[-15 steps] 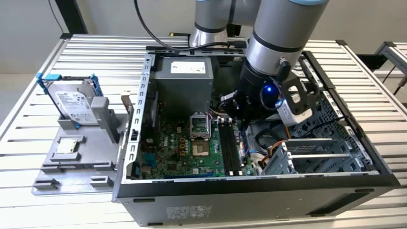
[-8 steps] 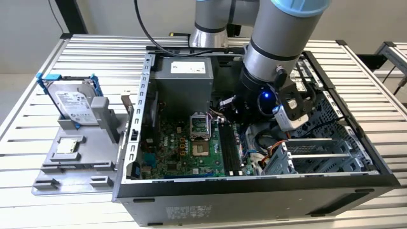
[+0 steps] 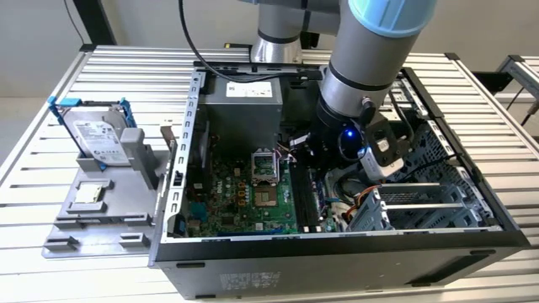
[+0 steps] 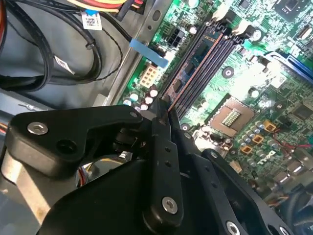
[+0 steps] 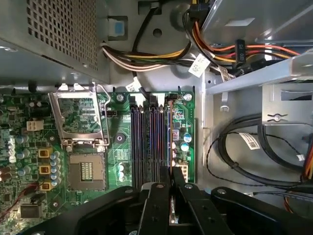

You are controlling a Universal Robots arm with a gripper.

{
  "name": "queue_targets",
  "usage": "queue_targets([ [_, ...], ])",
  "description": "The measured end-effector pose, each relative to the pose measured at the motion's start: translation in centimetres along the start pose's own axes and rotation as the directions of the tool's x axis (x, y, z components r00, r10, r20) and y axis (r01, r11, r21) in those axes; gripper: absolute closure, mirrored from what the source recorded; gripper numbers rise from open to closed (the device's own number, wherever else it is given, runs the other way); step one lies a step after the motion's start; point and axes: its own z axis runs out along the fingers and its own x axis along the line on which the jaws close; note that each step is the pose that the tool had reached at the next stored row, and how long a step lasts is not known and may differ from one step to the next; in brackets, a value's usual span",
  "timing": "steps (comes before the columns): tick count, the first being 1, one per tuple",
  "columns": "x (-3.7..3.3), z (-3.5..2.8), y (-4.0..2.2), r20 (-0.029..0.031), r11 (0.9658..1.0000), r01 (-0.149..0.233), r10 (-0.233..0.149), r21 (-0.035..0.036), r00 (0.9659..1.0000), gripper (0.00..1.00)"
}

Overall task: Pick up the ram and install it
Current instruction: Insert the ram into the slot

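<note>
The ram [image 4: 195, 56] is a narrow blue board with black chips, standing on edge in the black slot nearest the motherboard's edge. In the first wrist view the ram [image 5: 169, 132] shows edge-on as a thin line beside the other long slots [image 5: 146, 142]. My gripper [image 5: 170, 172] has its two black fingers pressed close together over the middle of the stick; in the second wrist view the gripper [image 4: 164, 105] meets that same spot. In the exterior view the gripper [image 3: 310, 161] is down inside the open computer case [image 3: 337, 243], above the slots [image 3: 307, 202].
An open processor socket [image 5: 87, 171] lies beside the slots. Bundled cables [image 5: 254, 156] and a metal drive cage [image 3: 421, 202] crowd the other side. A power supply [image 3: 244, 95] sits at the case's back. A silver hard drive [image 3: 97, 139] in blue brackets stands on a grey fixture [image 3: 93, 214] at the exterior view's left.
</note>
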Motion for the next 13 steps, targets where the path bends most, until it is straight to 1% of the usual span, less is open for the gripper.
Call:
queue_targets([
  [3,0.0,0.03,-0.03,-0.0008,1.0,0.0,0.0,0.0004,1.0,1.0],
  [5,0.0,0.38,-0.04,-0.0009,1.0,0.0,0.0,-0.0002,1.0,1.0],
  [10,-0.03,0.66,-0.56,-0.0014,0.9999,0.015,-0.015,0.0004,0.9999,1.0],
  [13,0.11,0.86,-0.63,-0.0014,0.9999,0.017,-0.017,0.0002,0.9999,1.0],
])
